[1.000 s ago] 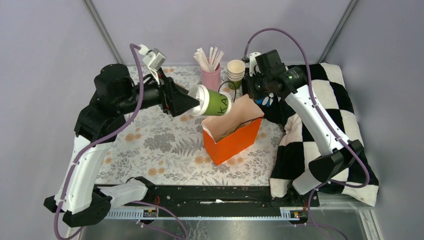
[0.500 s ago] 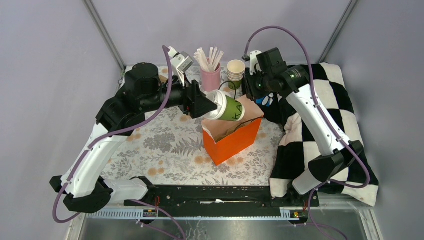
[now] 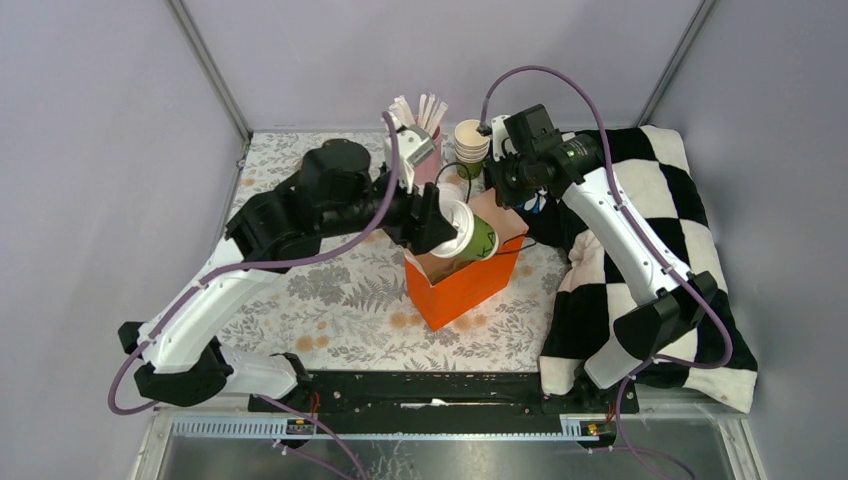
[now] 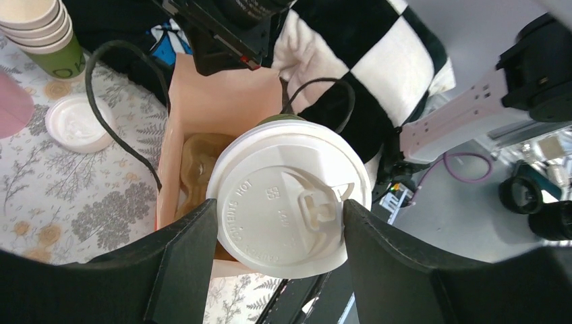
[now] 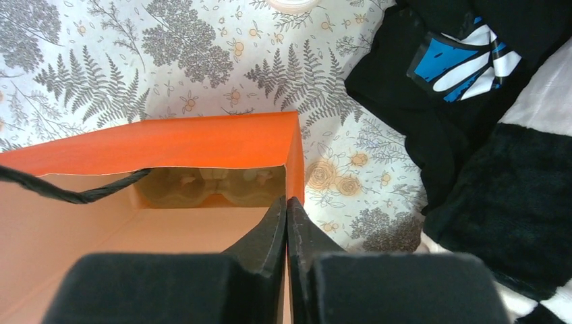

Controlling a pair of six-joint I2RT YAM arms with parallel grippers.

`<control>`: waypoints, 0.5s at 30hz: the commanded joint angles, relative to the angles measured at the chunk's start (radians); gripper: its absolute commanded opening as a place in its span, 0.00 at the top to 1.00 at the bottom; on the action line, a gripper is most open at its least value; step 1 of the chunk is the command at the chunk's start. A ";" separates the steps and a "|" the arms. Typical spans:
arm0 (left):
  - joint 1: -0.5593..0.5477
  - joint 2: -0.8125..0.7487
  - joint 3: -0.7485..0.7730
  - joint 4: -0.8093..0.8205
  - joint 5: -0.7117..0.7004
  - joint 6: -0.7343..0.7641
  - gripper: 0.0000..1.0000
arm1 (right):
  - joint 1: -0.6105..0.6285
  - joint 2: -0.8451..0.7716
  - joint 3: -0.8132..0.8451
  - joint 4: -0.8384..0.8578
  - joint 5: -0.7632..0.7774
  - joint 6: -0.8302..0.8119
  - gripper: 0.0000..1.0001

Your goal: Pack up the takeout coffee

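Note:
The takeout coffee (image 3: 474,237), a green-sided paper cup with its white lid (image 4: 290,199) on, hangs tilted over the mouth of the orange paper bag (image 3: 465,285). My left gripper (image 4: 280,206) is shut on it, its black fingers (image 4: 192,250) pressing either side of the lid. The cup's bottom dips toward the bag's opening (image 4: 222,101). My right gripper (image 5: 287,202) is shut on the back rim of the orange bag (image 5: 168,145), pinching its wall. A brown moulded cup carrier (image 5: 209,185) lies at the bag's bottom.
A stack of like cups (image 3: 471,140) and a pink cup of white sticks (image 3: 424,112) stand behind the bag. A loose white lid (image 4: 77,121) lies on the floral cloth near them. A black-and-white checkered blanket (image 3: 680,200) covers the right side.
My left arm has carried the coffee rightward from above the floral cloth to the bag's mouth and tipped it downward. The right arm has shifted slightly at the bag's rim.

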 commanded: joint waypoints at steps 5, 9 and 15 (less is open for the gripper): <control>-0.102 0.047 0.101 -0.063 -0.260 0.056 0.44 | 0.009 -0.089 -0.041 0.117 -0.063 0.038 1.00; -0.104 0.047 0.132 -0.075 -0.273 0.051 0.44 | 0.008 -0.093 -0.058 0.122 -0.070 0.038 1.00; -0.108 0.050 0.139 -0.083 -0.265 0.057 0.44 | 0.018 -0.098 -0.044 0.126 -0.051 0.074 1.00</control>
